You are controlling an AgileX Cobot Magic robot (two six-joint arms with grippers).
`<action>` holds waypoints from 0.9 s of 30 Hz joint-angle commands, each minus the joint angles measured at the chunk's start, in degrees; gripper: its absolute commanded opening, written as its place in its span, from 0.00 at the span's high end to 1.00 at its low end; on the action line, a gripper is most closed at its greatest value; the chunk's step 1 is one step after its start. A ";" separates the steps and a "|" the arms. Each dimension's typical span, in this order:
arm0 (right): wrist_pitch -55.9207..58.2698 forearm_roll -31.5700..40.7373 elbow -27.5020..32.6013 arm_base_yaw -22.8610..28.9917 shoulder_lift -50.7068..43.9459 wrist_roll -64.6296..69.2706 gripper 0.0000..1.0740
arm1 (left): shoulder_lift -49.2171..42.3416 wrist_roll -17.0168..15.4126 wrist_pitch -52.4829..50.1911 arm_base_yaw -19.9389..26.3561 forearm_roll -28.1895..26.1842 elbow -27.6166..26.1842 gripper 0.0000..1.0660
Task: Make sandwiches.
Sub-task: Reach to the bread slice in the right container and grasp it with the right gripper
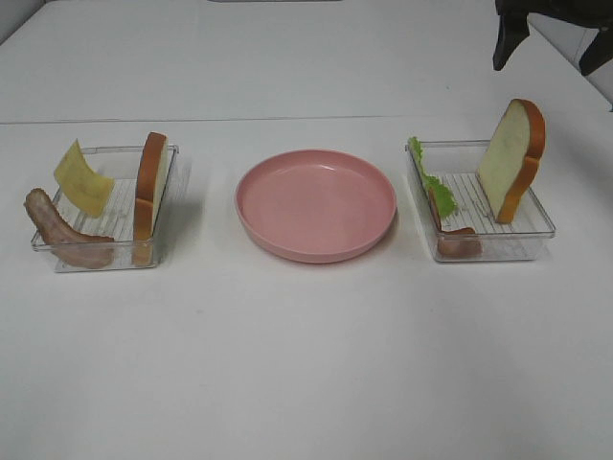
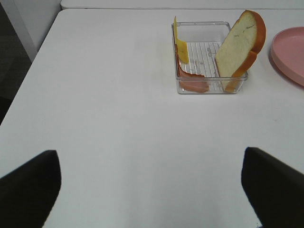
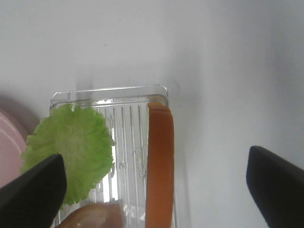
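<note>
On the white bench stood 2 clear trays w/ a pink plate btwn them, all three apart. The left tray held 3 sandwich parts: a yellow cheese slice leaning vs. its left wall, corner up; the left bacon strip along the front-left, one end poking over the rim; the left bread slice on edge by the right wall. The right tray also held 3: a lettuce leaf upright vs. the left wall, the right bacon strip in the front-left corner, and the right bread slice standing toward the right side. Count: 2 trays, 1 plate, 2 bread slices, 2 bacon strips, 1 cheese, 1 lettuce. The left bread's long axis ran front-to-back in the high view, seen crust-on, white faces to left & right. The right bread stood domed top up, leaning slightly, white face turned toward the lettuce & the front. The left bacon's long axis ran diagonally, far-left to near-right. The left end effector hovered over bare bench, well short of the left tray, spread wide & gripping nothing. The right end effector hung above & behind the right tray, likewise spread wide w/o load.
</note>
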 commanded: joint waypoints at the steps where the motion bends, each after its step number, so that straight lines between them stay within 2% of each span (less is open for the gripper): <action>1: 6.65 0.00 -1.15 -0.17 2.06 -0.46 0.11 | -0.97 -0.29 -0.40 0.23 -0.23 -0.06 0.08; 17: 6.65 0.69 -1.15 -0.29 10.14 -0.63 0.12 | -0.97 -0.29 -0.40 0.23 -0.23 -0.06 0.08; 20: 6.65 0.69 -1.15 -0.29 10.26 -0.92 0.17 | -0.97 -0.29 -0.40 0.23 -0.23 -0.06 0.08; 21: 6.65 0.63 -1.15 -0.29 10.26 -1.09 0.24 | -0.97 -0.29 -0.40 0.23 -0.23 -0.06 0.08; 22: 6.65 0.63 -1.15 -0.29 10.26 -1.09 0.24 | -0.97 -0.29 -0.40 0.23 -0.23 -0.06 0.08; 23: 6.65 0.46 -1.15 -0.29 10.26 -1.09 0.28 | -0.97 -0.29 -0.40 0.23 -0.23 -0.06 0.08; 24: 6.65 0.29 -1.15 -0.29 10.26 -1.03 0.39 | -0.97 -0.29 -0.40 0.23 -0.23 -0.06 0.08; 25: 6.65 0.29 -1.15 -0.29 10.26 -1.03 0.39 | -0.97 -0.29 -0.40 0.23 -0.23 -0.06 0.08; 26: 6.65 0.29 -1.15 -0.29 10.26 -0.86 0.50 | -0.97 -0.29 -0.40 0.23 -0.23 -0.06 0.08; 27: 6.65 0.29 -1.15 -0.29 10.26 -0.86 0.50 | -0.97 -0.29 -0.40 0.23 -0.23 -0.06 0.08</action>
